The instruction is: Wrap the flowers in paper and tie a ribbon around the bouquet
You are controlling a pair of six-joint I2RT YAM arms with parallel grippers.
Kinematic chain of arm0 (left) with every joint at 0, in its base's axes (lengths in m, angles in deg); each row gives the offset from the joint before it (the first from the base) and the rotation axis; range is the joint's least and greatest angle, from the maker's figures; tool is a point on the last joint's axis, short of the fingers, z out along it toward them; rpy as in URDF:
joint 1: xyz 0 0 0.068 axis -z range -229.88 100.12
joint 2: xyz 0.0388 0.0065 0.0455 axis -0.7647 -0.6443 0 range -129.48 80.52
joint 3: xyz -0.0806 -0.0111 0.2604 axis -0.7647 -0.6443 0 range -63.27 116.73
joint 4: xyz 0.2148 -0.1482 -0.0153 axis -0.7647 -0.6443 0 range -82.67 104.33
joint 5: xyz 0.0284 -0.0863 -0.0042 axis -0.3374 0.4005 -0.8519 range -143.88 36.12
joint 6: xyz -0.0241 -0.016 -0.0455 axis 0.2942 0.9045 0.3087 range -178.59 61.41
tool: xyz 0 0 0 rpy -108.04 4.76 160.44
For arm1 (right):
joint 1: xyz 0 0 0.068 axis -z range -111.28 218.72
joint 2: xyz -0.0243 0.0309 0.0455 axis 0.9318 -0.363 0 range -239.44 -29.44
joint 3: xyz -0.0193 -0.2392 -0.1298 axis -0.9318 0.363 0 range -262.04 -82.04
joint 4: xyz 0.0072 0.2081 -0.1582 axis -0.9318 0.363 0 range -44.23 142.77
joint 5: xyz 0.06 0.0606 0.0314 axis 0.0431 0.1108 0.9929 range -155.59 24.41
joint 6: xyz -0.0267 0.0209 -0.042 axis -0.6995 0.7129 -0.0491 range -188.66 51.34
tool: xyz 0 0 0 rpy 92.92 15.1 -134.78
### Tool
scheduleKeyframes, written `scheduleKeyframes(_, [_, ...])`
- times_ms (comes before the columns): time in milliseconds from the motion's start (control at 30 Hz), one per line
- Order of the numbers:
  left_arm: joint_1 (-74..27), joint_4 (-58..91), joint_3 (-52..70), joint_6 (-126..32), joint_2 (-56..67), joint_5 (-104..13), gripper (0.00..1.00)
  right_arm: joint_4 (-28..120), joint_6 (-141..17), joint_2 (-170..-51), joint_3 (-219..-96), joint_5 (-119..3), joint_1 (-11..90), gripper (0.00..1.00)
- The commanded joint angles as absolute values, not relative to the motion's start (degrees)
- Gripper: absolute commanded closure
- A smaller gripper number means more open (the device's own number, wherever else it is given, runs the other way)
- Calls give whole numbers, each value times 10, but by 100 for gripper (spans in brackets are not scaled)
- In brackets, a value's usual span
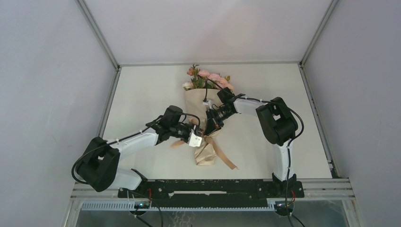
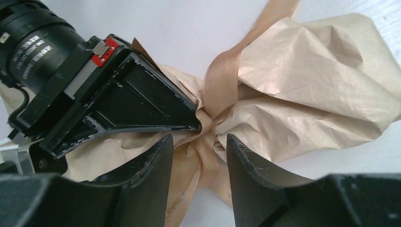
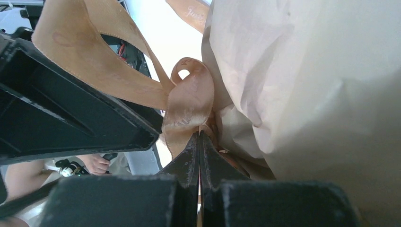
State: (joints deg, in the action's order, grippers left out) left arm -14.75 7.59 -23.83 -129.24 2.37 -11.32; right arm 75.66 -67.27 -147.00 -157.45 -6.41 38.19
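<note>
The flowers (image 1: pixel 206 77), pink blooms with green leaves, stick out of the far end of a cone of tan paper (image 1: pixel 198 101) lying mid-table. A peach ribbon (image 2: pixel 218 78) is knotted round the narrow waist of the paper (image 2: pixel 312 80), and its tails (image 1: pixel 223 157) trail toward the near edge. My left gripper (image 2: pixel 199 139) stands open astride the knot, its fingers (image 2: pixel 151 165) clear of the ribbon between them. My right gripper (image 3: pixel 199 134) is shut, its tips pinched on the ribbon (image 3: pixel 189 101) at the knot, right beside the left gripper (image 1: pixel 197 137).
The crumpled lower end of the paper (image 1: pixel 205 153) fans out toward the black base rail (image 1: pixel 213 187). Metal frame rails (image 1: pixel 109 101) border the white table (image 1: pixel 265 80) left and right. A person's hand (image 3: pixel 94 164) shows beyond the table in the right wrist view.
</note>
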Motion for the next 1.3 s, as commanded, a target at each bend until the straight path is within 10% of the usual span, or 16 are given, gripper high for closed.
scheduleKeyframes(0, [-136,106,-213,-1333,2,-139,51,756,-685,-1439,-1575,-61,380,100])
scheduleKeyframes(533, [-122,120,-223,-1327,-10,-151,100,758,-685,-1438,-1575,-64,379,95])
scheduleKeyframes(1267, [-132,73,-222,-1351,29,-128,98,743,-662,-1437,-1574,-85,393,89])
